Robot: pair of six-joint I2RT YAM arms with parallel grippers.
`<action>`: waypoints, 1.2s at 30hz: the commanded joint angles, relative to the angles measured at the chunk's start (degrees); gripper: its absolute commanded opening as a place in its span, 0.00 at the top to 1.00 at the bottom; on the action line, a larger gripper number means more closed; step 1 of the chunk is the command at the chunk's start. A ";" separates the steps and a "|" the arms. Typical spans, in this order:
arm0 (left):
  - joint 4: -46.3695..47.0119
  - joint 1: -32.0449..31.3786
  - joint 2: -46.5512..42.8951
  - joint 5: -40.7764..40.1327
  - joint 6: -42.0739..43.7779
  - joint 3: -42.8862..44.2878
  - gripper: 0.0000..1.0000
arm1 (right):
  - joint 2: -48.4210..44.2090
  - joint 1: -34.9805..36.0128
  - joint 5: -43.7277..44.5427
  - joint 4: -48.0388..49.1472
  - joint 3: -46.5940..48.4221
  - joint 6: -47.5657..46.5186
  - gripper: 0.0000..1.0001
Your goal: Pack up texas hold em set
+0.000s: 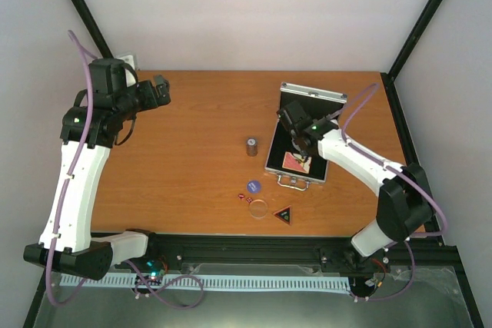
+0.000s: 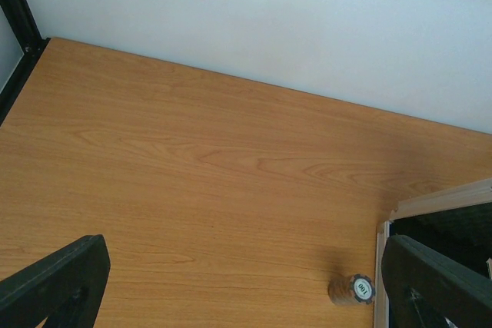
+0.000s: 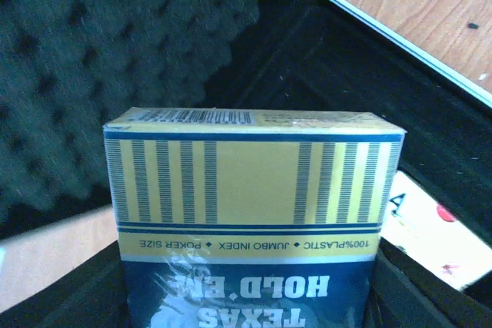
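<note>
Item: texas hold em set, part packed. Silver case (image 1: 314,94) open at the right of the tabletop (image 1: 192,151), red deck (image 1: 294,162) lying inside. My right fingers (image 1: 301,150) clamp the blue-gold deck (image 3: 254,213) over the case's black foam. My left fingers (image 1: 160,91) are spread wide, empty, far left. Loose on the tabletop left of the case: dark cylinder (image 1: 251,147), blue chip (image 1: 253,186), red dice (image 1: 244,198), clear disc (image 1: 260,208), black triangle (image 1: 284,215).
</note>
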 commanded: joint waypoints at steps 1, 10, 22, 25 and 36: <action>0.61 -0.25 -0.42 0.99 -0.30 -0.17 0.00 | 2.50 -1.79 8.54 4.29 2.26 14.17 0.97; 0.52 -0.25 0.83 0.28 0.90 -0.16 0.00 | 9.44 -3.90 4.02 10.50 1.67 26.56 0.97; 0.64 -0.26 3.01 -1.63 2.14 0.19 0.00 | 17.53 -7.34 -0.58 11.53 7.50 30.99 0.97; 0.83 -0.25 3.72 -1.54 1.97 0.34 0.00 | 18.98 -8.03 -1.44 11.10 8.70 31.20 0.97; 1.13 -0.26 5.03 -1.61 1.05 -0.03 0.00 | 19.57 -8.46 -3.67 9.50 7.77 32.97 0.94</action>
